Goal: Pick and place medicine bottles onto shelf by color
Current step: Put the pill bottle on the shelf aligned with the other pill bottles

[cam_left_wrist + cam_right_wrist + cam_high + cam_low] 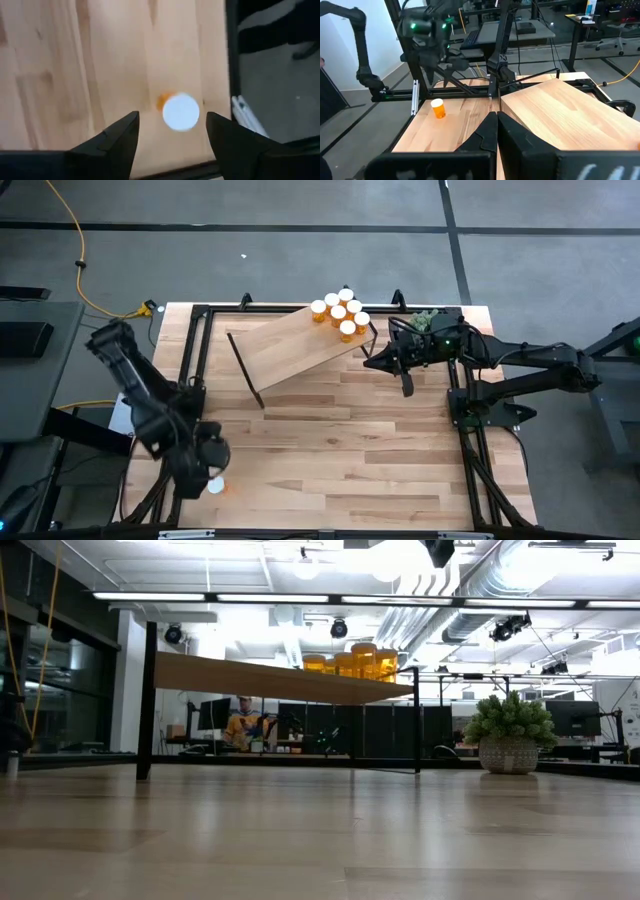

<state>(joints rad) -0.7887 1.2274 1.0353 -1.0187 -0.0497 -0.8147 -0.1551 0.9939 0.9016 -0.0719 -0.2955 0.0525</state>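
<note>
Directly beneath my left end effector (pixel 170 132), whose fingers stand apart around nothing yet, the last medicine bottle (pixel 179 111) stands alone on the counter (pixel 350 440). Seven bottles (pixel 340 312) already crowd one end of the shelf (pixel 290 345). My right end effector (pixel 368 363), closed and empty, waits beside them.

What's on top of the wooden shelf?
Seven orange medicine bottles with white caps stand bunched at one end of the shelf; the rest of its top is bare. From table height only their upper parts show, the shelf edge hiding their bottoms.
</note>
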